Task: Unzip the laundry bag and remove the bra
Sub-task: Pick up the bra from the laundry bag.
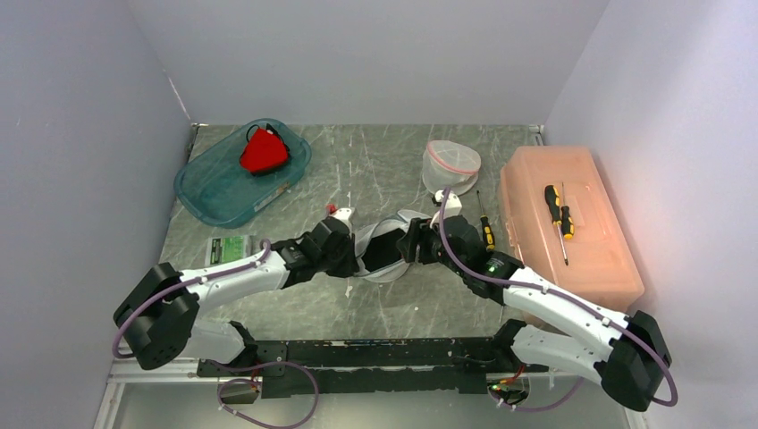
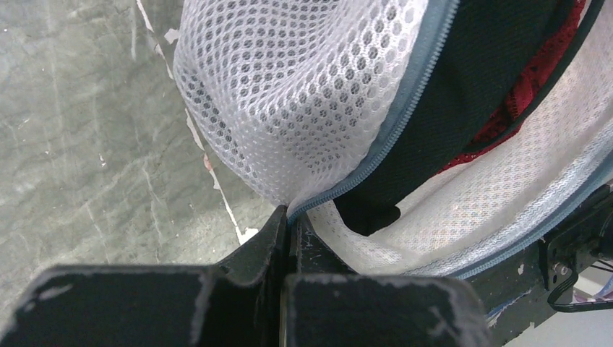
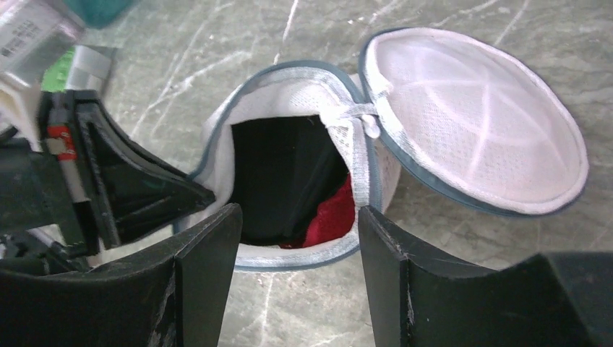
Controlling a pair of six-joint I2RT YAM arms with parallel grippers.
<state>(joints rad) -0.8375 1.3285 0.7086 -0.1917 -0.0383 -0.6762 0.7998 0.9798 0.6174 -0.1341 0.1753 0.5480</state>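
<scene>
With its zip run open and its round lid (image 3: 477, 123) folded back, the laundry bag (image 1: 391, 222) lies near the middle of the bench (image 1: 357, 170), a little toward the near edge, between the two arms. The left gripper (image 2: 290, 220) has its jaws pressed together on the bag's grey zip edge, pinning the rim on the side toward the bench's left edge. The right gripper (image 3: 298, 217) hangs over the mouth with its fingers (image 3: 206, 275) spread apart and nothing between them.

Inside, the bra (image 3: 282, 173) sits packed in the pouch, black fabric with a fold of red at its lower right in the right wrist view. None of it lies past the rim. The mouth faces the right gripper, so the bra is straight ahead of and below those spread fingers. The right arm is both the free one and the nearer to it.

The black fabric's long side seems to run in line with the fingers' reach rather than across it. A pinch would likely have to take the near edge of the cup or the red fold. Unzipping looks done; the pull-out is not yet begun. A grab set too wide may catch the mesh rim along with the bra.
</scene>
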